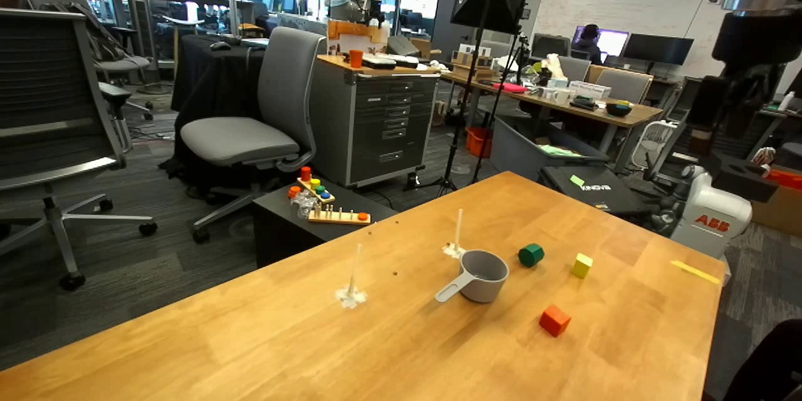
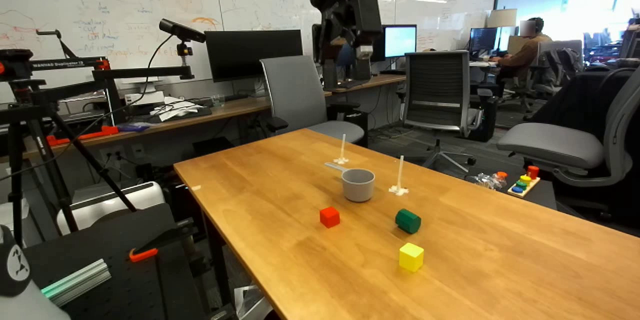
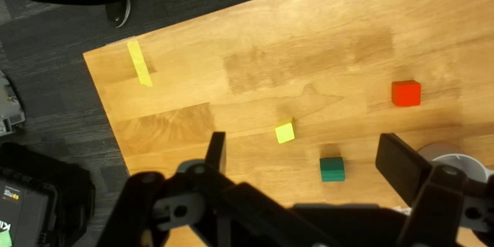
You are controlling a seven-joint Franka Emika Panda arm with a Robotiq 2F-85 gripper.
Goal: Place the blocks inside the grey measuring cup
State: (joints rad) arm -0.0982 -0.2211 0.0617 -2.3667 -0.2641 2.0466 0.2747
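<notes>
Red block (image 2: 329, 217), green block (image 2: 408, 221) and yellow block (image 2: 411, 257) all sit outside the grey measuring cup (image 2: 358, 186), yellow farthest from it, so placing seems unstarted, with all three left, while the gripper (image 2: 346, 77) hangs higher than the cup, spread wide and holding nothing.

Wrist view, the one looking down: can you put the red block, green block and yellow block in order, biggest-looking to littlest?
Largest: red block
Next: green block, only a little smaller
Smallest: yellow block, plainly the littlest
</notes>
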